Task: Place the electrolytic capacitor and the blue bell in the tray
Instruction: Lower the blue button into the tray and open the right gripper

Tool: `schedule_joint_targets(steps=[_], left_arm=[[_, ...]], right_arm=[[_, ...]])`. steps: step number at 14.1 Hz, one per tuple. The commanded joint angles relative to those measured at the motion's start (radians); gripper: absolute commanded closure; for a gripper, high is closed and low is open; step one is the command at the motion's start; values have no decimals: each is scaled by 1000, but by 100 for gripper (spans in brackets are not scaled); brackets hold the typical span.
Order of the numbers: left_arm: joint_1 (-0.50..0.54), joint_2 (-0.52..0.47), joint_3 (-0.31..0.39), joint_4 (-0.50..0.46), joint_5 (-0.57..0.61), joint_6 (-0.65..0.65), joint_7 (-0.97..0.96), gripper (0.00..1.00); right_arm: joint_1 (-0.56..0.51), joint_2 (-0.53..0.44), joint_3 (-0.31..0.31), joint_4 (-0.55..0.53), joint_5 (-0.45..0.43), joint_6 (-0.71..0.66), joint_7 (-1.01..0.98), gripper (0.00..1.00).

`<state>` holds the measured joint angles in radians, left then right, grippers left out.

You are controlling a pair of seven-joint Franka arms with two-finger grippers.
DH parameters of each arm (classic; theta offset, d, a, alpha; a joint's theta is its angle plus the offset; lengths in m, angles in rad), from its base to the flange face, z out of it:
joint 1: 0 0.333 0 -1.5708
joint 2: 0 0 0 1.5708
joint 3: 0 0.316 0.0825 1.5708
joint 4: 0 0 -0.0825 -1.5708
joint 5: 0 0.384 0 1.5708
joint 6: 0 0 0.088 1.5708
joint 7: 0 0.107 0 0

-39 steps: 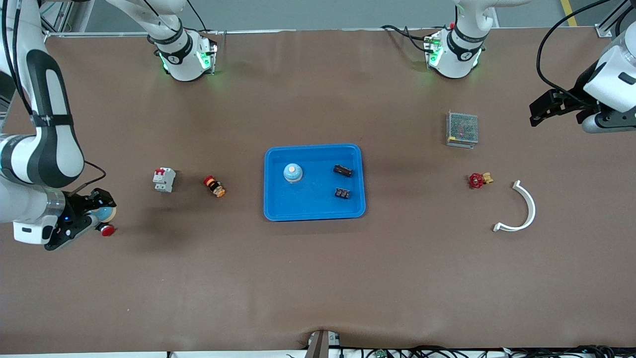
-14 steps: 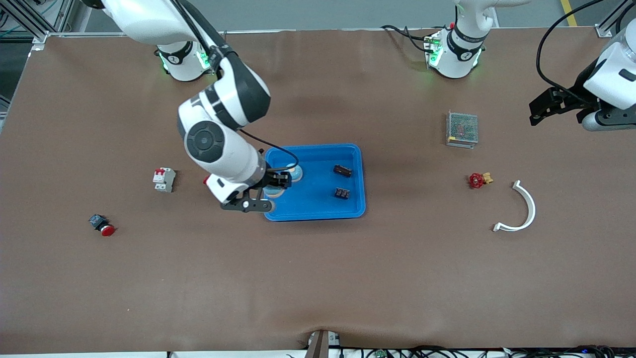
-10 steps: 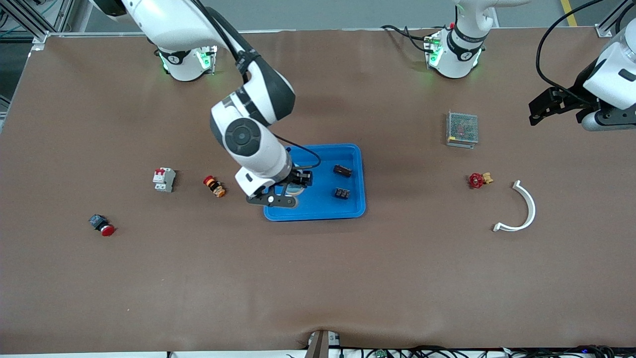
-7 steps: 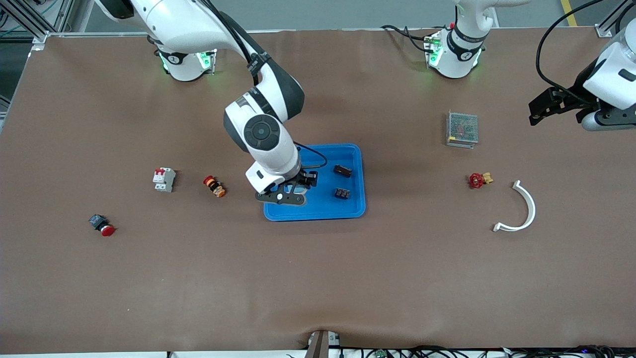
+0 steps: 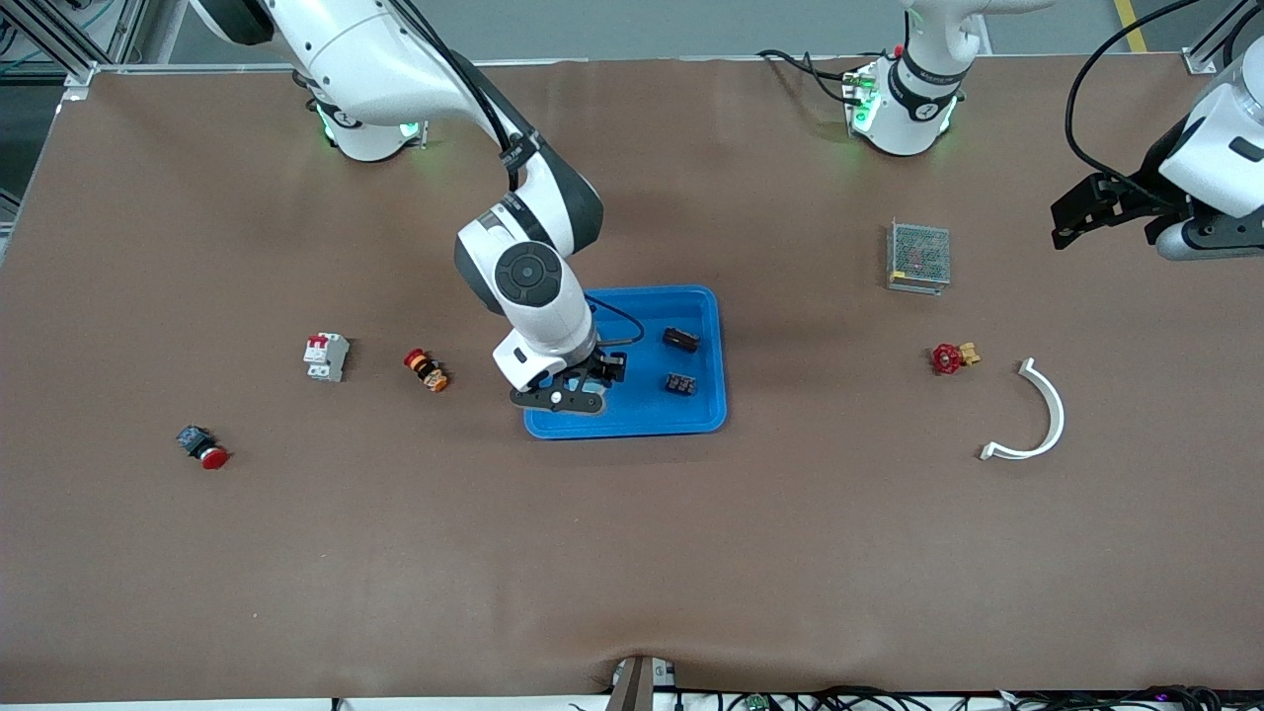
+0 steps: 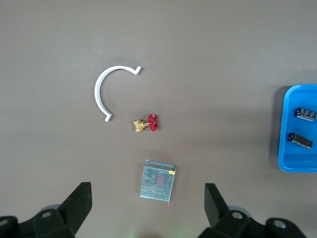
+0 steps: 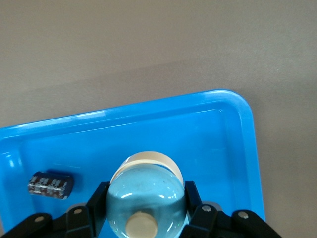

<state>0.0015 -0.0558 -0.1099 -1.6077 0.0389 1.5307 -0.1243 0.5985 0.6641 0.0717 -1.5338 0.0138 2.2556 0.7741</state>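
Right wrist view showed the right claw [image 7: 143,210] clamped on the bell [image 7: 145,191] over the tray [image 7: 237,148]; released high, it might roll. The left claw [image 6: 148,208] waited, spread empty, around three o'clock.

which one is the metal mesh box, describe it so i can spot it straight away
Start at the blue tray in the middle of the table and move toward the left arm's end. The metal mesh box sits there alone, farther from the front camera than the red valve and the white curved piece. It is the only grey, square, perforated thing on the table.
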Motion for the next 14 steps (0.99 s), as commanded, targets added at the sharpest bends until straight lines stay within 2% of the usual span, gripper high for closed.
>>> schedule_joint_targets(steps=[1, 14], left_arm=[[8, -6, -2, 9, -14, -15, 22, 0], [11, 7, 1, 18, -14, -3, 23, 0]], right_arm=[[6, 17, -3, -9, -44, 19, 16, 58], [30, 91, -3, -19, -74, 71, 16, 57]])
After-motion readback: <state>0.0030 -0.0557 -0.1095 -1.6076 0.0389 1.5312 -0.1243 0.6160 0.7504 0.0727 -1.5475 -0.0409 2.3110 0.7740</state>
